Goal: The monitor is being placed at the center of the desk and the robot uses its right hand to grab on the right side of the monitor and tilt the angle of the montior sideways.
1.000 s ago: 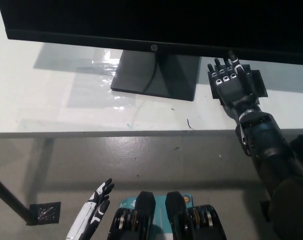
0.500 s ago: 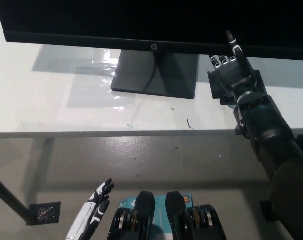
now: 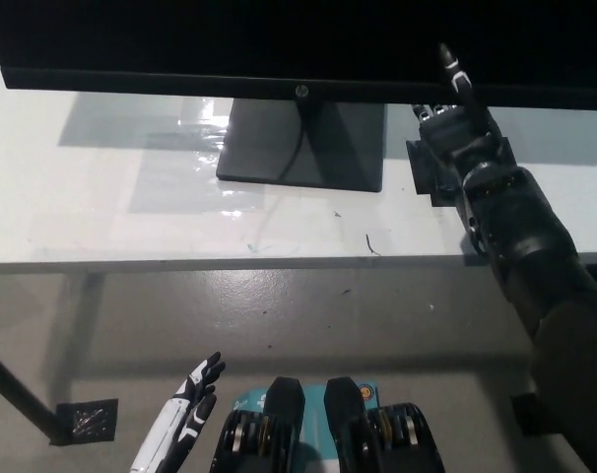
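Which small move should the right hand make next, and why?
Probably keep pushing the monitor's right side back a little, to turn it: the right hand is at the bottom bezel, one finger on the screen, though whether it grips cannot be told. The left hand rests low.

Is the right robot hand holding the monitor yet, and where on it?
The right robot hand is up at the monitor's lower bezel, right of centre; whether it grips cannot be told. The left robot hand holds nothing.

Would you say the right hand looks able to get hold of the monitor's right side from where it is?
Probably yes: the right hand is already at the monitor bottom edge, with nothing between them.
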### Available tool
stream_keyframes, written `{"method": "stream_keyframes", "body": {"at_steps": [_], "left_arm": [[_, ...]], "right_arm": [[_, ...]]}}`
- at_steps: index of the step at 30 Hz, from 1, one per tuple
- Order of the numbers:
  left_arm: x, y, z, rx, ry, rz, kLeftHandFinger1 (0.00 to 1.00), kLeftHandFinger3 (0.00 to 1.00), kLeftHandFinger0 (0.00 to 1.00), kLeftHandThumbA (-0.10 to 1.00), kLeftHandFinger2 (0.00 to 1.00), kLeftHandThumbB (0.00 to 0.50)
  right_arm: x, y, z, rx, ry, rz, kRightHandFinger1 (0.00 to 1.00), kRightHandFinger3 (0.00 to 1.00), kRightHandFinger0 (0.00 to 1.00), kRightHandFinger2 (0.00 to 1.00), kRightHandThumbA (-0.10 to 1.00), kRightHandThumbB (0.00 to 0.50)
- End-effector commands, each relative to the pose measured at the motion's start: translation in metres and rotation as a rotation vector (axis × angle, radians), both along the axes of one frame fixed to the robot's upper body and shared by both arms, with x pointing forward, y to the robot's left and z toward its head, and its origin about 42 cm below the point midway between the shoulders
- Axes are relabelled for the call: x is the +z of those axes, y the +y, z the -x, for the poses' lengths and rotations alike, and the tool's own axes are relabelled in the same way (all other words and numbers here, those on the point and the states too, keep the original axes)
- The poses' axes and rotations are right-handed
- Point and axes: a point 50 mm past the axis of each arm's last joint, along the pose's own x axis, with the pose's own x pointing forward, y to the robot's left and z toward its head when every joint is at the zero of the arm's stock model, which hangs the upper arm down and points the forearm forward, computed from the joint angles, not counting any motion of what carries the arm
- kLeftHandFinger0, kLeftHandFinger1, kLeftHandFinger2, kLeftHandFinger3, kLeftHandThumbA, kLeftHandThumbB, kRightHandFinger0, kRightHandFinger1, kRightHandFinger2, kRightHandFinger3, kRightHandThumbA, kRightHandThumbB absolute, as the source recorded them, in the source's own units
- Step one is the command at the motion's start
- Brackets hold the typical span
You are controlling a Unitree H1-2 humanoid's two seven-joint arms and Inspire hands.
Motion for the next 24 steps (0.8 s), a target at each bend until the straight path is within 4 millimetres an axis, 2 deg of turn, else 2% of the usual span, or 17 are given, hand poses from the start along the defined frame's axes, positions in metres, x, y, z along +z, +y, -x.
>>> {"method": "stream_keyframes", "body": {"at_steps": [1,12,17,20,24], "left_arm": [[0.011,0.0,-0.005,-0.013,-0.07,0.009,1.0,1.0,1.0,1.0,1.0,0.32],[0.012,-0.004,-0.008,-0.021,-0.072,0.022,1.0,1.0,1.0,1.0,1.0,0.329],[0.013,-0.006,-0.007,-0.03,-0.076,0.015,1.0,1.0,1.0,1.0,1.0,0.322],[0.014,-0.009,-0.007,-0.045,-0.074,0.026,1.0,1.0,1.0,1.0,1.0,0.342],[0.014,-0.009,-0.007,-0.042,-0.076,0.025,1.0,1.0,1.0,1.0,1.0,0.343]], "right_arm": [[0.066,0.004,-0.02,-0.03,-0.09,0.041,1.0,1.0,1.0,1.0,1.0,0.382],[0.072,0.001,-0.022,-0.048,-0.051,0.062,1.0,1.0,1.0,1.0,1.0,0.381],[0.071,-0.004,-0.023,-0.058,-0.029,0.081,1.0,1.0,1.0,1.0,1.0,0.373],[0.068,-0.015,-0.023,-0.075,-0.01,0.091,1.0,1.0,1.0,1.0,1.0,0.377],[0.068,-0.016,-0.023,-0.076,-0.006,0.094,1.0,1.0,1.0,1.0,1.0,0.382]]}}
